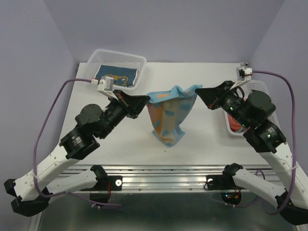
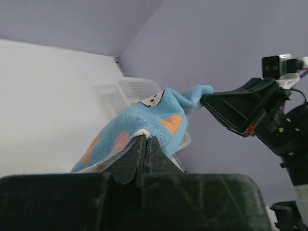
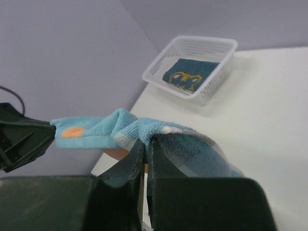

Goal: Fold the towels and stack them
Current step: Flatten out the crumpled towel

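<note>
A light blue towel with orange spots hangs in the air over the middle of the table, its lower tip clear of the table. My left gripper is shut on its left top corner, seen in the left wrist view. My right gripper is shut on its right top corner, seen in the right wrist view. The towel drapes over the left fingers, and the towel folds over the right fingers. A navy and yellow folded towel lies in the back-left basket.
A white mesh basket stands at the back left, also in the right wrist view. A second white basket with an orange-red cloth sits at the right, mostly hidden by the right arm. Lilac walls close in the table.
</note>
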